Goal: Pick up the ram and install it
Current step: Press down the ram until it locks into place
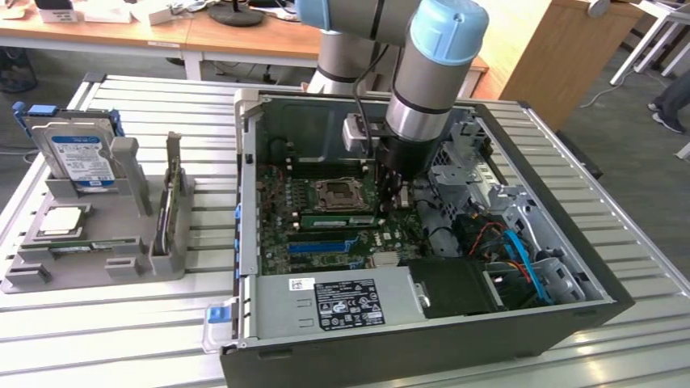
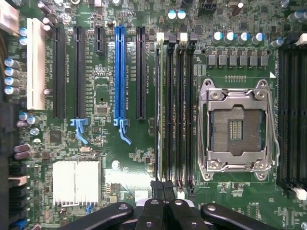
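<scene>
Hand (image 2: 163, 203) closed, over ram (image 2: 159, 110) in slot beside empty CPU socket (image 2: 235, 129).

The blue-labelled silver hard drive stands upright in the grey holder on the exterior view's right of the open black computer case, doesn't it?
Not quite. The exterior view shows the hard drive upright in the grey holder on that view's left of the computer case, not its right.

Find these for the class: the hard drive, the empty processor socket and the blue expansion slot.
hard drive (image 1: 81, 158): exterior view, on its blue-and-white label.
processor socket (image 2: 235, 129): wrist view, on the centre of its pin field.
blue expansion slot (image 2: 119, 72): wrist view, midway along its length.
</scene>
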Available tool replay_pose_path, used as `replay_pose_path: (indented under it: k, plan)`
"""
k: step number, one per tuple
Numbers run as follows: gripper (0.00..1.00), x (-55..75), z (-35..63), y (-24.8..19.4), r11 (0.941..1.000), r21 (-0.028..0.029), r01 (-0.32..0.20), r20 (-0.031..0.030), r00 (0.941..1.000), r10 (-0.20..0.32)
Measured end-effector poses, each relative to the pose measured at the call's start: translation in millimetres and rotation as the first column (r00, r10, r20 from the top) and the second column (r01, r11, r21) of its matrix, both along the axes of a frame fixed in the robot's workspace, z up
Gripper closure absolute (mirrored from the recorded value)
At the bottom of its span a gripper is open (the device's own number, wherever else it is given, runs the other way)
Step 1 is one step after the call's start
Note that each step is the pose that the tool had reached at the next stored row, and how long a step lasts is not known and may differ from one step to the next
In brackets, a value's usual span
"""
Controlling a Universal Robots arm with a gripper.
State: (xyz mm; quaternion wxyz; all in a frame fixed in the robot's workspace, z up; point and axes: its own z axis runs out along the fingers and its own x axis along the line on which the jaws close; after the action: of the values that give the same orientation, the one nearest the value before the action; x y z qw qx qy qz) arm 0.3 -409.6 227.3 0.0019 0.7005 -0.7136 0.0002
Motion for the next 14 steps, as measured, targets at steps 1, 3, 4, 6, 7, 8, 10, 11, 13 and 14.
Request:
replay_pose_path:
  k: [1, 3, 4, 6, 7, 8, 10, 11, 13, 14]
  plan:
    - [0.89, 0.1, 2.0, 0.0, 1.0000, 0.0000, 0.000, -0.0004, 1.0000, 0.000]
    - [0.89, 0.1, 6.0, 0.0, 1.0000, 0.0002, 0.000, -0.0009, 1.0000, 0.000]
    - [0.89, 0.1, 8.0, 0.0, 1.0000, 0.0000, 0.000, -0.0011, 1.0000, 0.000]
    - [0.89, 0.1, 11.4, 0.0, 1.0000, 0.0000, 0.000, -0.0013, 1.0000, 0.000]
    - [0.89, 0.1, 13.0, 0.0, 1.0000, 0.0000, 0.000, -0.0013, 1.0000, 0.000]
    - [0.89, 0.1, 14.7, 0.0, 1.0000, 0.0000, 0.000, -0.0013, 1.0000, 0.000]
    - [0.89, 0.1, 18.0, 0.0, 1.0000, -0.0001, 0.000, -0.0014, 1.0000, 0.000]
    - [0.89, 0.1, 19.5, 0.0, 1.0000, 0.0000, 0.000, -0.0013, 1.0000, 0.000]
    - [0.89, 0.1, 21.5, 0.0, 1.0000, 0.0000, 0.000, -0.0014, 1.0000, 0.000]
    - [0.89, 0.1, 21.5, 0.0, 1.0000, 0.0002, 0.000, -0.0013, 1.0000, 0.000]
